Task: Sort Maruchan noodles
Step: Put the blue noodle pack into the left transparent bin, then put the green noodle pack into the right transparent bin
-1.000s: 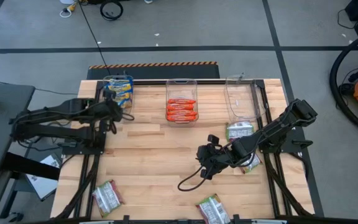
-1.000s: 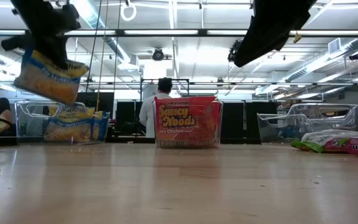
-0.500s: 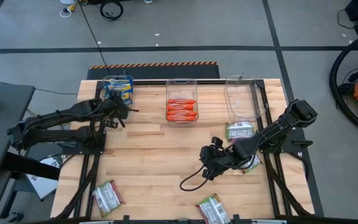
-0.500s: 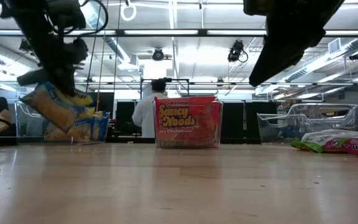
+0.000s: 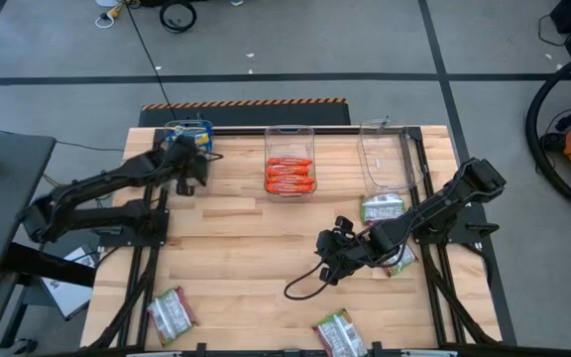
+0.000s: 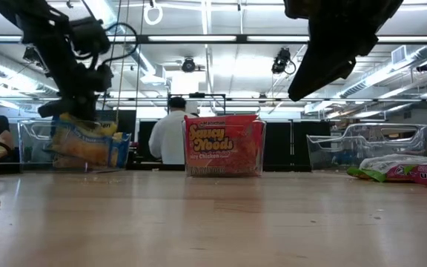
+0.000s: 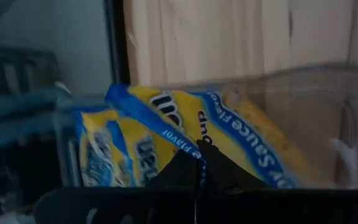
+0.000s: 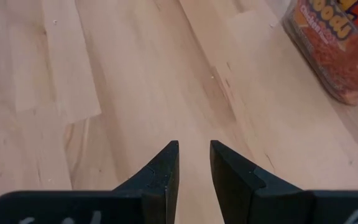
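My left gripper (image 5: 190, 159) is over the clear left bin (image 5: 172, 129) at the table's far left, shut on a yellow-and-blue noodle packet (image 7: 241, 134) that reaches down into the bin beside other yellow packets (image 7: 104, 155). Orange-red packets (image 5: 289, 175) fill the middle bin. My right gripper (image 8: 194, 165) is open and hovers over bare wood near the table's middle right (image 5: 330, 260). Silvery green-and-pink packets lie flat on the table near the right edge (image 5: 382, 208), under the right arm (image 5: 401, 261) and by the near edge (image 5: 171, 313), (image 5: 338, 333). My left gripper pinches the yellow-and-blue packet between its two fingers at the packet's upper edge (image 7: 194, 152), coming from above. The packet hangs tilted below the fingers inside the bin (image 6: 87, 142), beside the other yellow packets. Whether its lower end rests on the bin floor, I cannot tell.
An empty clear bin (image 5: 385, 159) stands at the far right. A black cable (image 5: 300, 288) on my right arm loops in the air above the wood. A person (image 6: 170, 137) stands in the room behind the table. Bare wood spans the table's middle.
My left gripper has moved toward the far edge and down, carrying the yellow-and-blue packet from above the table into the left bin. My right arm has shifted only slightly over the middle right.
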